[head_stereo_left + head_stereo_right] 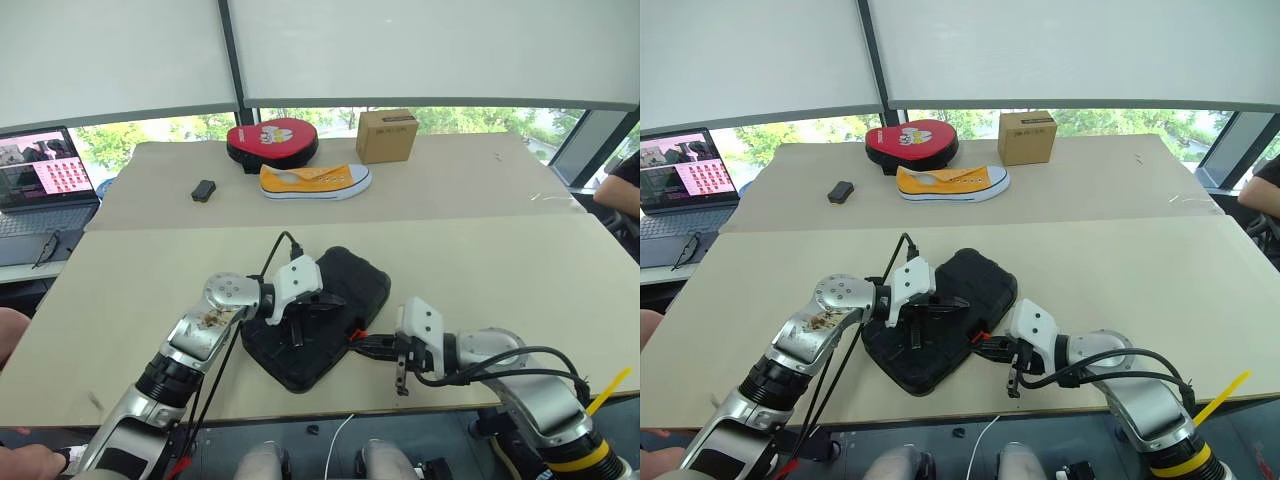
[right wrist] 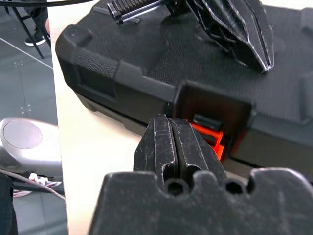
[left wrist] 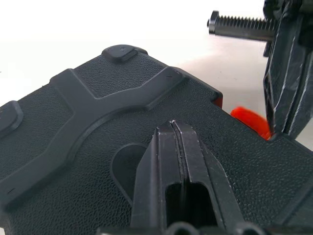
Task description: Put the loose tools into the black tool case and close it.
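**Onlooker 1:** Black tool case (image 1: 318,318) is lying lid-up, shut, near the front edge of the near table (image 1: 520,290), right in front of the robot. See why both arms have gone in on it?

**Onlooker 2:** Looks like a two-handed job. The left gripper (image 1: 297,322) is on top of the lid, fingers pressed together with nothing between them. My guess is it's pinning the lid down so the case doesn't slide or spring open.

**Onlooker 1:** And the right gripper (image 1: 362,343)?

**Onlooker 2:** It comes in from the side, level with the edge, and its fingers are squeezed together too, holding nothing. The tip sits right at the orange latch (image 2: 210,137), in the notch in the case wall. I can't say whether it's actually touching, but a closed tip makes a decent poking finger for snapping a latch home.

**Onlooker 1:** So the tools are in?

**Onlooker 2:** I don't see any loose on the table, so I'd judge so, but the inside is hidden. All that seems left is the latch.

**Onlooker 1:** What about the far table?

**Onlooker 2:** The yellow shoe (image 1: 314,181), the red-and-black pad (image 1: 272,141), the cardboard box (image 1: 386,135) and that small black box (image 1: 204,190) are well apart from the work. The risk is closer in: push the latch sideways without enough weight on top and the case could skid.
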`<state>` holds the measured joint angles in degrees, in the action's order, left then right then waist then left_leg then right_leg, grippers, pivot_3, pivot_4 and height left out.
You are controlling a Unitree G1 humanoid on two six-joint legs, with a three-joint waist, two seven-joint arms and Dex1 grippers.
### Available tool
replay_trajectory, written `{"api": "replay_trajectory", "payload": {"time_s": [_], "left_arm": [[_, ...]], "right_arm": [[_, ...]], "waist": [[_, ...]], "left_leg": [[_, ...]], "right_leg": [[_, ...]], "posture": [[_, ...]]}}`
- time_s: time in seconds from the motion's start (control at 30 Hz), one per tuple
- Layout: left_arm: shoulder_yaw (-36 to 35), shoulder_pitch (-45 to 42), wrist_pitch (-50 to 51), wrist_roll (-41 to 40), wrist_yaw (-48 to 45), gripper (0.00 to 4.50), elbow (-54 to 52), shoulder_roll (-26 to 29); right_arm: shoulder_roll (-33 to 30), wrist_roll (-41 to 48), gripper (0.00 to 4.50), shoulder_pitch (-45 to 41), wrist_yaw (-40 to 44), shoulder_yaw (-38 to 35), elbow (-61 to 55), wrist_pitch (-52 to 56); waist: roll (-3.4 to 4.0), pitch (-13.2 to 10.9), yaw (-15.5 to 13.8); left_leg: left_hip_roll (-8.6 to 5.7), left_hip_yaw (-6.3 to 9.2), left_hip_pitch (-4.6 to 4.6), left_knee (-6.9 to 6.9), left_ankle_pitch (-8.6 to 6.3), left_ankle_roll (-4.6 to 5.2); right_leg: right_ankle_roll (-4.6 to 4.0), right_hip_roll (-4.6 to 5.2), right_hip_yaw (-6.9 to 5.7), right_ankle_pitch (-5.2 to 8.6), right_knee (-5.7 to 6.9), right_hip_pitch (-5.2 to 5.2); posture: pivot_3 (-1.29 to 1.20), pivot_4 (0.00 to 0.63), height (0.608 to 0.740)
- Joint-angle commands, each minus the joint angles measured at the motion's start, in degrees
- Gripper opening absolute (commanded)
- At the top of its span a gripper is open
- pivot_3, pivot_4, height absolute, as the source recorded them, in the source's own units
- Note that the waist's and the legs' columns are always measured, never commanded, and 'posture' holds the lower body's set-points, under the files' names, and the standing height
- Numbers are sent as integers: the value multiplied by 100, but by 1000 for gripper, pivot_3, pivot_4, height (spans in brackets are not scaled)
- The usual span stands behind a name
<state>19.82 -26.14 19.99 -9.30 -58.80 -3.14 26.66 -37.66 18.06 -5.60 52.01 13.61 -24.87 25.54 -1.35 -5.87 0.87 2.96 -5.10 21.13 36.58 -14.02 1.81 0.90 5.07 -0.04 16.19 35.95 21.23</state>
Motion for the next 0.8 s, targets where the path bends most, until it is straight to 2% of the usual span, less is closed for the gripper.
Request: {"api": "replay_trajectory", "payload": {"time_s": [0.03,0.23,0.43,0.63,0.8], "left_arm": [[607,598,671,363,-73,0,632,212],[541,626,638,352,-75,0,621,268],[540,624,621,359,-72,0,631,269],[572,572,592,371,-105,0,680,257],[569,518,605,382,-104,0,688,238]], "right_arm": [[-4,515,27,151,24,-573,-288,69],[-419,1294,27,996,233,-1190,-849,547],[-604,569,27,1126,-16,-773,-499,464],[131,31,27,596,-287,-63,417,110],[818,-27,27,416,-460,-120,913,-504]], "waist": [[-1,-1,-15],[-5,-1,-31],[-5,-2,-24],[-8,-3,-29],[-8,-3,-26]], "left_leg": [[0,1,1,0,0,0],[-5,0,5,-30,-2,-3],[-5,-3,6,-38,-2,-3],[-8,-1,1,-41,-1,-3],[-8,0,-3,-41,-2,-3]], "right_leg": [[0,1,0,0,0,1],[12,19,7,1,-20,-6],[-13,22,18,18,-23,-7],[-8,6,17,19,-23,0],[16,0,18,7,-23,2]], "posture": [[0,150,740],[0,150,740],[0,150,740],[0,150,740],[0,150,740]]}}
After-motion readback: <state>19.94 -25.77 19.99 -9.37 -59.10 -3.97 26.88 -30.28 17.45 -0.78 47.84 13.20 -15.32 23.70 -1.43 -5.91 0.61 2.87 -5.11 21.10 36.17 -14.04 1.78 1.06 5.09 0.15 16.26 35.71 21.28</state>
